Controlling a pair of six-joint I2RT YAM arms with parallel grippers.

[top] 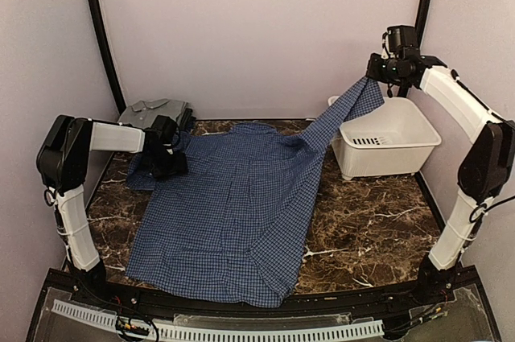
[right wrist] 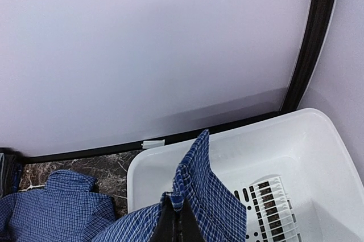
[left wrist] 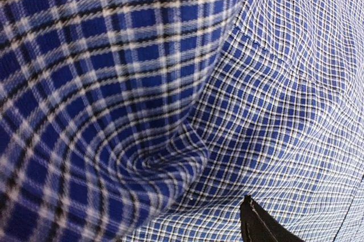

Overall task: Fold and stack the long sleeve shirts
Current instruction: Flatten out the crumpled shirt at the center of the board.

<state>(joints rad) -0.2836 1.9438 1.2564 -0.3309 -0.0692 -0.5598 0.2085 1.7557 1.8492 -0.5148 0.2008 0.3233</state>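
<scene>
done: plain grey collared shirt (top: 154, 109) folded, back-left | pending: blue fine-check button-up shirt (top: 233, 221) spread on dark marble table (top: 370, 221), unfolded | right gripper (top: 376, 75) clamped on its sleeve (top: 346, 109) — lifted over white plastic tub (top: 402, 145) | left gripper (top: 167, 161) on opposite sleeve, grip unclear

Right pincer (right wrist: 178, 219) clamps the blue checked shirt (right wrist: 213, 196) by a sleeve over the white tub (right wrist: 324, 139); collar on marble worktop (right wrist: 111, 171)

I see blue checked shirt (top: 225, 221) spread on tabletop (top: 370, 229), one sleeve (top: 342, 113) lifted back-right; grey shirt (top: 153, 110) folded, back-left corner.
</scene>
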